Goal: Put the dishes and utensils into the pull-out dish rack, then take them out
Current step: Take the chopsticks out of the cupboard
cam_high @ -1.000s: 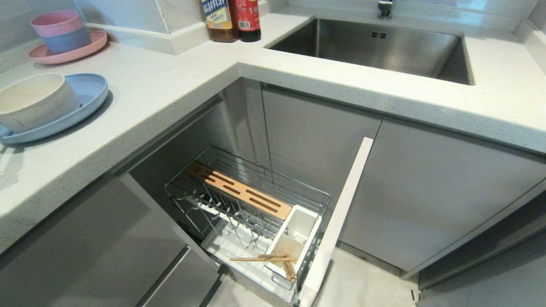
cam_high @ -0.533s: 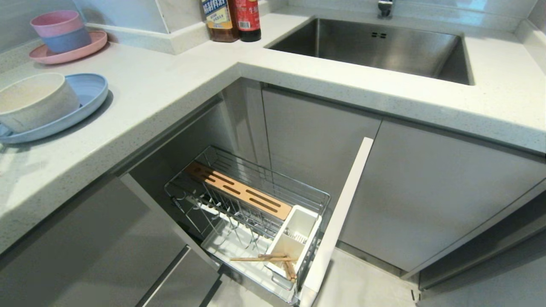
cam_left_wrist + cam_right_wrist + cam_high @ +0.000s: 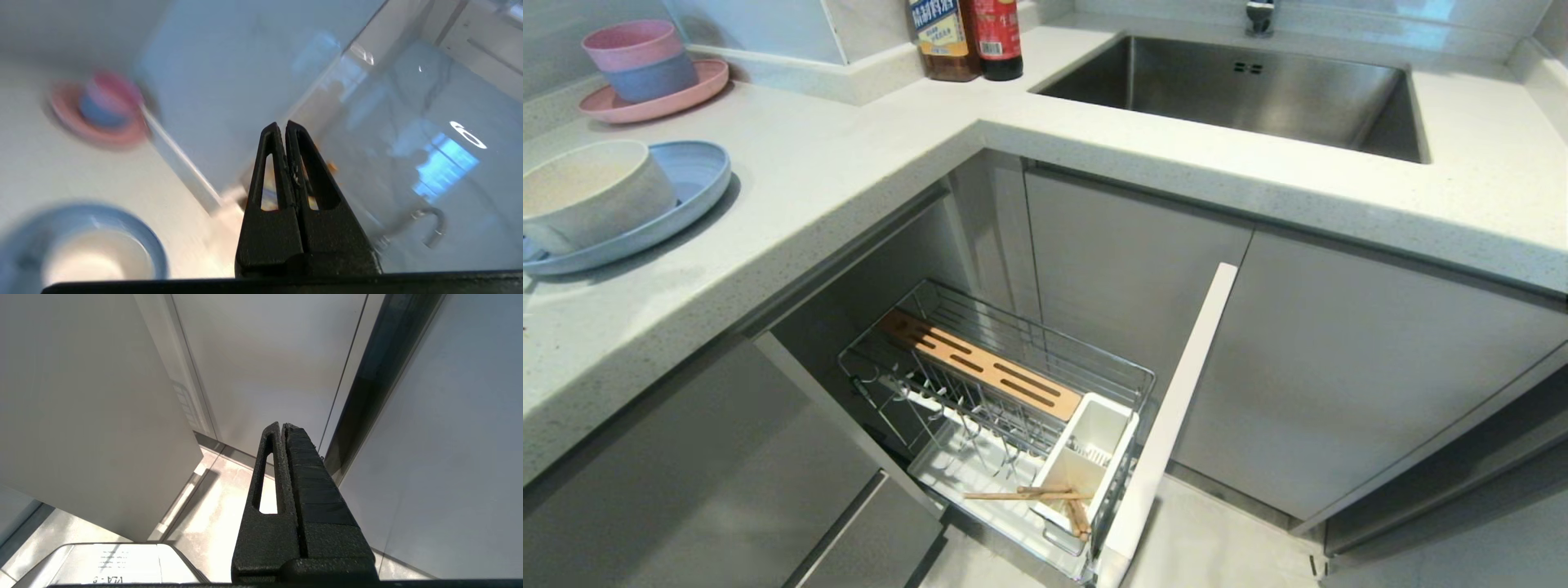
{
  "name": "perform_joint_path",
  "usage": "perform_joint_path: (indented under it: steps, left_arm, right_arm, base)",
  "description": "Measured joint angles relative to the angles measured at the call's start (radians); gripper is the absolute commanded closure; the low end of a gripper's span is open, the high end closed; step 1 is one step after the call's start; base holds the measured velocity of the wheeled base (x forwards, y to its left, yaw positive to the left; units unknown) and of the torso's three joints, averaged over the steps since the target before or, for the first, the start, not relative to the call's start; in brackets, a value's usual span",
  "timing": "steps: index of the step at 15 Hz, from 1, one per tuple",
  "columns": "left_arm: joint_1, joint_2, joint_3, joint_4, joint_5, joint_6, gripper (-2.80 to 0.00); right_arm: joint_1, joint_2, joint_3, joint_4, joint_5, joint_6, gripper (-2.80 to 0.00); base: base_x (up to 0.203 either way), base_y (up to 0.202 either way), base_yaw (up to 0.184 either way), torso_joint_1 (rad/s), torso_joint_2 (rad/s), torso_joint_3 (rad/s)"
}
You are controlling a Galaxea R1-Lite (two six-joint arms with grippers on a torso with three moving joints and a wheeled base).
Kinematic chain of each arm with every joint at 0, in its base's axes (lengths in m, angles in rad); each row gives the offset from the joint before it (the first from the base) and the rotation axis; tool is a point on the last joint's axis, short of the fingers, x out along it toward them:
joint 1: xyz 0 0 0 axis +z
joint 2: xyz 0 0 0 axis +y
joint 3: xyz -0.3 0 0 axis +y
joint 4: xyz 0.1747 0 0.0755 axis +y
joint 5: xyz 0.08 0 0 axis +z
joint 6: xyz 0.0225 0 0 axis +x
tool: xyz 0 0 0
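Above the bench (image 3: 866, 163), the left gripper (image 3: 284, 127) had just snapped shut, empty; bowl (image 3: 584, 192) and plate (image 3: 698, 175) sat unloaded, chopsticks (image 3: 1025, 495) already in the rack (image 3: 1013, 343).

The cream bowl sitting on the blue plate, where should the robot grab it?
Probably by the rim. The cream bowl sits upright and open on the blue plate, so come from above, one finger inside the wall and one outside. The side facing the counter middle looks freest.
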Motion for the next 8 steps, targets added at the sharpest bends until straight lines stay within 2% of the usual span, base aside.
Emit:
perform_joint_path:
  steps: [2,4,6,8]
  left_arm:
    - [-0.170,0.052,-0.016,0.053,0.092,-0.029,0.00]
    - [-0.320,0.109,0.022,0.083,0.131,-0.038,0.00]
    - [-0.406,0.181,0.071,0.145,0.137,-0.003,0.00]
    - [-0.455,0.252,0.097,0.237,0.137,0.048,0.00]
  right_arm:
    - [0.000,0.000,0.000,0.000,0.000,0.000,0.00]
    - [0.000,0.000,0.000,0.000,0.000,0.000,0.00]
    - [0.000,0.000,0.000,0.000,0.000,0.000,0.00]
    - [0.000,0.000,0.000,0.000,0.000,0.000,0.00]
  base:
    - [0.000,0.000,0.000,0.000,0.00,0.000]
    - [0.000,0.000,0.000,0.000,0.00,0.000]
    - [0.000,0.000,0.000,0.000,0.00,0.000]
    - [0.000,0.000,0.000,0.000,0.00,0.000]
